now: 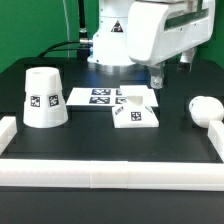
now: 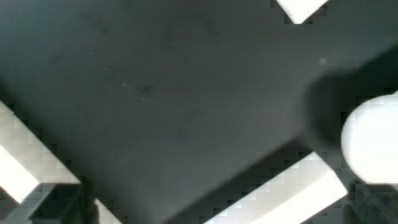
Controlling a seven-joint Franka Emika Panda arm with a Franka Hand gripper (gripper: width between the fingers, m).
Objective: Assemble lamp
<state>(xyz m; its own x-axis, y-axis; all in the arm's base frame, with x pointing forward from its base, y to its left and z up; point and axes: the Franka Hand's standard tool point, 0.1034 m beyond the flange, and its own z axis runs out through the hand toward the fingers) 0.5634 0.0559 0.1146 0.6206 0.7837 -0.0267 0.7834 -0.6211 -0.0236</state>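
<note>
The white cup-like shade (image 1: 44,97) stands mouth down at the exterior view's left, with a tag on its side. The flat square base (image 1: 136,110) lies near the middle, tags up. The rounded bulb (image 1: 205,108) lies at the exterior view's right and also shows in the wrist view (image 2: 370,135). My gripper (image 1: 168,72) hangs above the table between the base and the bulb, touching neither. In the wrist view the gripper (image 2: 214,214) has its fingers (image 2: 39,205) far apart at the picture's edges, with black table and parts of the low white wall between them. It is open and empty.
The marker board (image 1: 96,96) lies flat just behind the base. A low white wall (image 1: 110,172) borders the black table; it also shows in the wrist view (image 2: 294,190). The arm's white body stands at the back.
</note>
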